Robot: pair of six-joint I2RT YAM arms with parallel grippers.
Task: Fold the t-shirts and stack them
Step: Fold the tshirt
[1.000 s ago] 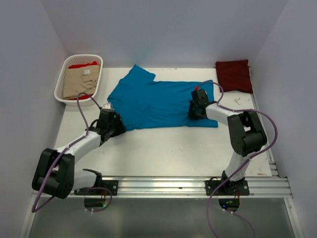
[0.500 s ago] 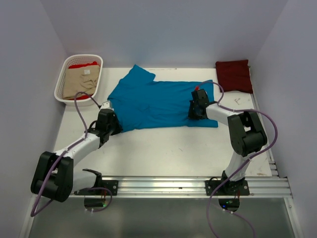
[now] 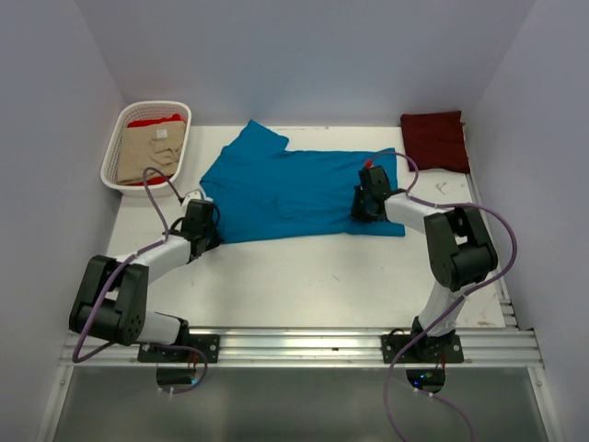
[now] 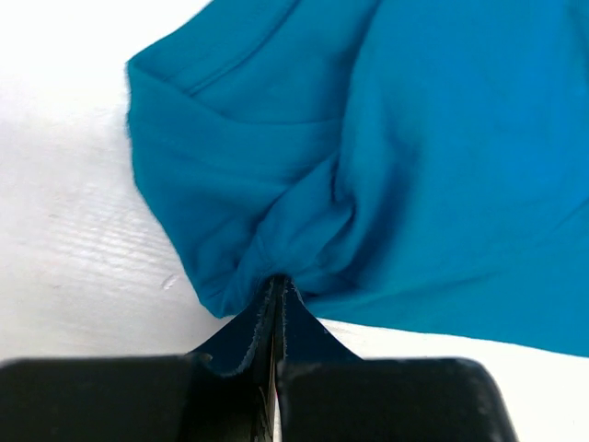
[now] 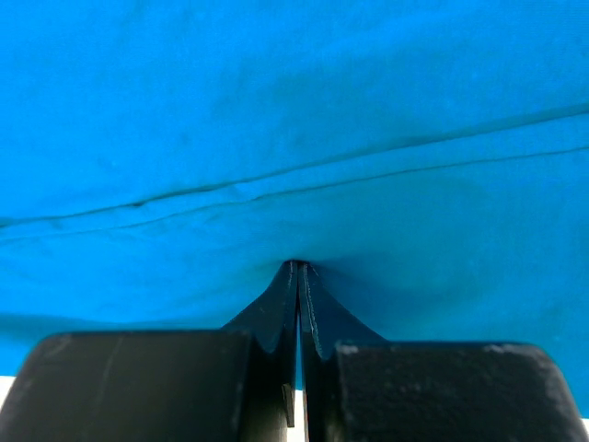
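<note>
Teal-blue t-shirt (image 3: 294, 189) spread flat, middle of worktop (image 3: 304, 276). Left pincer (image 4: 276, 284) clamped tight on bunched cloth at shirt's near-left corner. Right pincer (image 5: 297, 269) pinched onto cloth by hem seam, right end. Maroon t-shirt (image 3: 434, 140) folded, far-right corner. Beige t-shirt (image 3: 152, 154) and red t-shirt (image 3: 155, 120) in basket (image 3: 117, 140), far left.
</note>
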